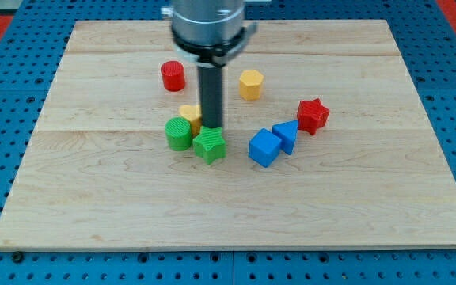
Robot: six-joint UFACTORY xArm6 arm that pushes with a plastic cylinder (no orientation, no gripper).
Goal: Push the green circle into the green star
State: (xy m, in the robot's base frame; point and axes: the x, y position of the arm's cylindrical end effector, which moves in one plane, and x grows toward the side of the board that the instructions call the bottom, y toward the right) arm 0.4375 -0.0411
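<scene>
My tip (211, 127) — the lower end of the tool, a plain rod with no jaws to open or close, so it grips nothing — stands at the top edge of the green star (210, 146), apparently touching it. The green circle (178, 134) sits just to the view's left of the star, the two touching or all but touching; I cannot tell which. My tip is to the right of the circle and slightly above it. A yellow block (189, 113), partly hidden by the rod, lies just above the circle, at the rod's left side. Further up are a red cylinder (172, 76) to the left and a yellow hexagon (250, 84) to the right. To the star's right sit a blue cube (264, 148) and a blue triangle (286, 134), touching each other, with a red star (313, 115) just beyond — up and right. All rest on the wooden surface (370, 206).
</scene>
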